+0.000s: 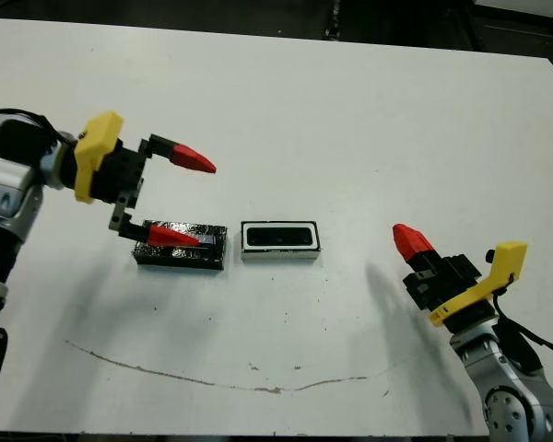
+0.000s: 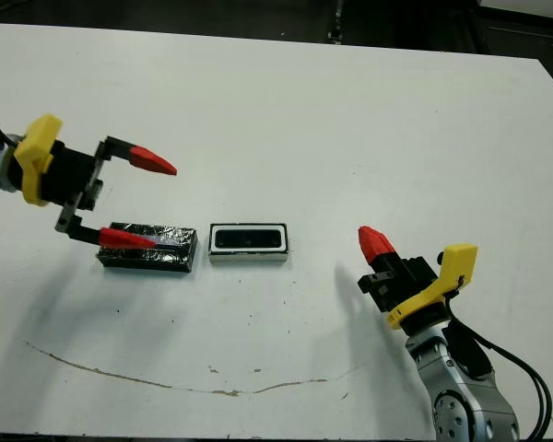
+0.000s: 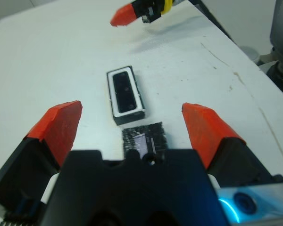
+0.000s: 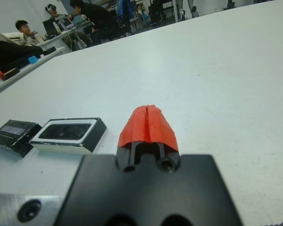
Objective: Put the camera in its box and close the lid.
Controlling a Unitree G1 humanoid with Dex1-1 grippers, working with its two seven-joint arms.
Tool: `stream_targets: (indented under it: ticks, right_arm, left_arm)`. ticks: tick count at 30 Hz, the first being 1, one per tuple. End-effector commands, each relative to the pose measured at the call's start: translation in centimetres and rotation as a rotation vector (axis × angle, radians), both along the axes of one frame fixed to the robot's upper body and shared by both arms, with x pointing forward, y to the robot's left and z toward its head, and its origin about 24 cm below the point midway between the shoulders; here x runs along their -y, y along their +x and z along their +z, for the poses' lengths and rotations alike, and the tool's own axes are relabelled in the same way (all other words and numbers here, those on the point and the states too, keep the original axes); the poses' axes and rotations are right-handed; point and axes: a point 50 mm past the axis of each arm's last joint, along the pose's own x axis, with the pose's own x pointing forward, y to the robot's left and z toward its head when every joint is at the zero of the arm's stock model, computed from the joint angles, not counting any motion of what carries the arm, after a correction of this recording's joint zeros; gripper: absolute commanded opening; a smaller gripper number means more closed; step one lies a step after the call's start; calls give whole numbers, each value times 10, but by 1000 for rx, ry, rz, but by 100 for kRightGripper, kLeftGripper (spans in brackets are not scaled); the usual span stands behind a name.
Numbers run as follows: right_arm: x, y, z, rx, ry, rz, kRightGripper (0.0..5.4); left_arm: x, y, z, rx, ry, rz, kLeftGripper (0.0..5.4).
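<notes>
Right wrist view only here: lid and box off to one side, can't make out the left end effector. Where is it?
Observer: The left end effector hovers at the lid, with one finger across its top. I can't tell whether it touches.
Operator: Open or shut?
Observer: Open wide, holding nothing.
Operator: Camera packed?
Observer: From above, a dark block, apparently the camera, fills the box. The lid lies beside the box on the robot's left, not on it.
</notes>
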Motion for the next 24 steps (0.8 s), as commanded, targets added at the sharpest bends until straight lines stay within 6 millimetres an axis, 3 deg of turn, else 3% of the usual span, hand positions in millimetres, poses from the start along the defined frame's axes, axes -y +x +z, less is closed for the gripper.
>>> stream_targets:
  ticks: [1,24]
  right_arm:
    - [3,-1,-2,-9,-6,-3,1]
    - [0,-5,-5,-26,-9,5,1]
  left_arm:
    - [-1,0,-10,-81,58,14,540]
    - [-10,7,-33,-107,328,85,540]
